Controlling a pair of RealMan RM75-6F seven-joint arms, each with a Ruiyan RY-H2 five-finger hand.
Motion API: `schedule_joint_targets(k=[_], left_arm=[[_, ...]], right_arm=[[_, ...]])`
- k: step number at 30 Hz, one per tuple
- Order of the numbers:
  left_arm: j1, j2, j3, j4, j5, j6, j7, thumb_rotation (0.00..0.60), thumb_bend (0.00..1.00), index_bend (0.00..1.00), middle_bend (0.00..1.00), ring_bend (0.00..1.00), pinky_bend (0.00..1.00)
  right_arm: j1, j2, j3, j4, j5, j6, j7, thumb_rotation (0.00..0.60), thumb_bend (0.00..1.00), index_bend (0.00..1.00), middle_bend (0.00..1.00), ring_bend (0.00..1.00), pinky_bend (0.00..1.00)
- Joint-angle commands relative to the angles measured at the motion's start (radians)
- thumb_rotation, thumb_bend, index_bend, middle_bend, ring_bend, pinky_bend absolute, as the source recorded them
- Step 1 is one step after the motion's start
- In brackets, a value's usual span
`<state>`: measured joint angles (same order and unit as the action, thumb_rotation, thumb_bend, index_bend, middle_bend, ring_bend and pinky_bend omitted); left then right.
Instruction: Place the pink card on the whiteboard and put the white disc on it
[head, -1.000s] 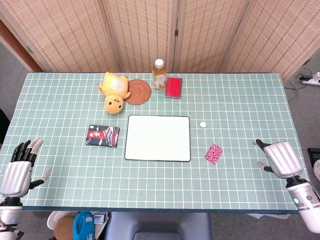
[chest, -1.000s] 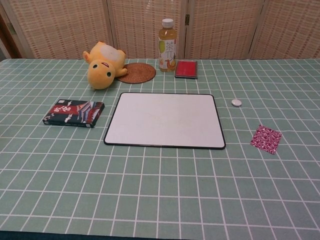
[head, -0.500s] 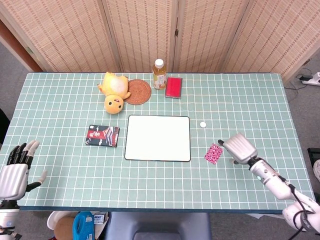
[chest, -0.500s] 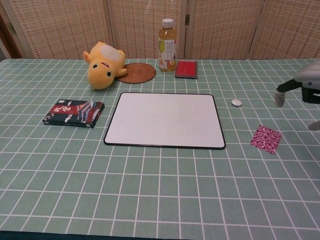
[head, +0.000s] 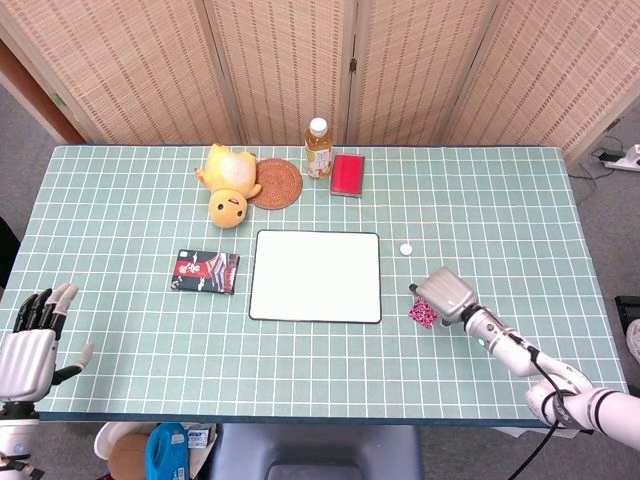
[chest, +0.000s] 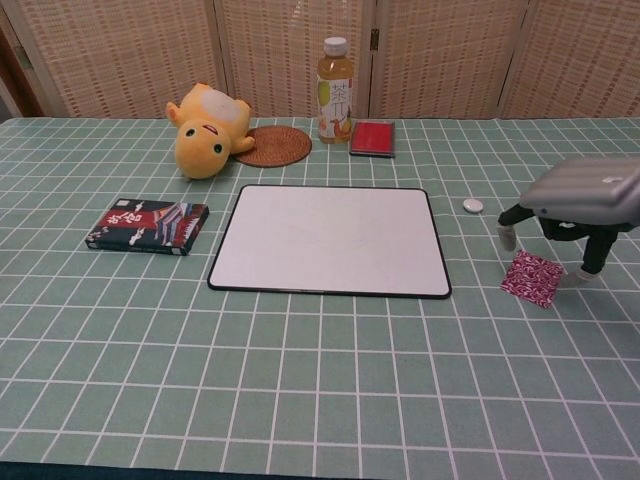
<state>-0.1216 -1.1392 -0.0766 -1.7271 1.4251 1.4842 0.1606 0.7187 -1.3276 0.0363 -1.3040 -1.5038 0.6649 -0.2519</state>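
Observation:
The pink patterned card (chest: 531, 278) lies flat on the green checked cloth, right of the whiteboard (head: 316, 276) (chest: 330, 241). My right hand (head: 444, 293) (chest: 580, 200) hovers palm down directly over the card (head: 422, 314), fingers spread and pointing down around it; nothing is held. The small white disc (head: 406, 249) (chest: 473, 206) sits near the whiteboard's upper right corner. My left hand (head: 30, 345) is at the table's front left edge, fingers apart and empty, out of the chest view.
A dark book (head: 205, 271) lies left of the whiteboard. Behind it are a yellow plush toy (head: 229, 185), a woven coaster (head: 277, 183), a drink bottle (head: 318, 148) and a red box (head: 347, 174). A folding screen closes the back.
My right hand has swept in from the table's right edge to above the pink card. My left hand has drawn back slightly toward the front edge.

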Motion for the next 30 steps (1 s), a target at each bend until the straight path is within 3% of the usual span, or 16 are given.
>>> schedule_joint_targets(k=[1,30], left_arm=[[0.002,-0.002,0.001,0.004,-0.005,-0.001,-0.002,0.6,0.32,0.0,0.0,0.0,0.0],[0.006,-0.01,-0.001,0.017,-0.019,-0.012,-0.006,0.6,0.32,0.0,0.0,0.0,0.0]], right_arm=[[0.009,-0.01,-0.008,0.012,0.003,-0.009,0.004,0.6,0.15,0.33,0.94,1.0,1.0],[0.038,-0.079,-0.061,0.127,0.01,0.0,0.008,0.6,0.15,0.33,0.94,1.0,1.0]])
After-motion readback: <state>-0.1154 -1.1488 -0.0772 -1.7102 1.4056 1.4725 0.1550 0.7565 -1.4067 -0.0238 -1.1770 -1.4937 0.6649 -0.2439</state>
